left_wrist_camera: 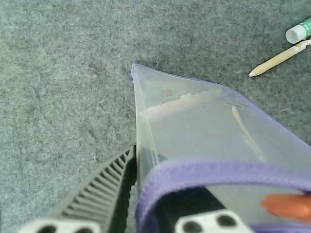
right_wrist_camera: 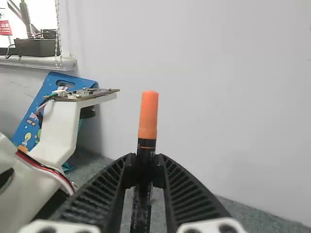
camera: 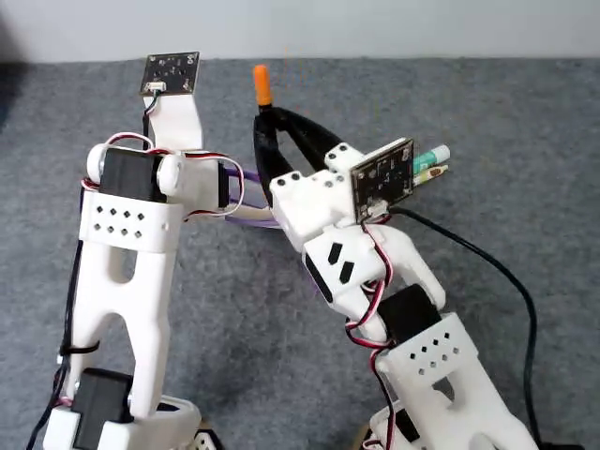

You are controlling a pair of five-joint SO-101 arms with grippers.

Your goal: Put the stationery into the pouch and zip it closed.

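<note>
The pouch [left_wrist_camera: 204, 131], clear with a purple zip band [left_wrist_camera: 218, 172], was gripped over the grey worktop [left_wrist_camera: 58, 73] by the left pincer [left_wrist_camera: 137, 167], which was clamped on its rim beside the mouth. The right pincer [right_wrist_camera: 146, 160] was closed on a black marker [right_wrist_camera: 148, 114] with an orange cap, upright and, as far as I could judge, over that mouth. To do it well, I reckoned, the marker should go straight down past the zip band before release, the left holding the mouth wide. A pencil [left_wrist_camera: 277, 60] and a glue stick [left_wrist_camera: 299, 31] lay beyond. I could read no writing on any of them.
</note>
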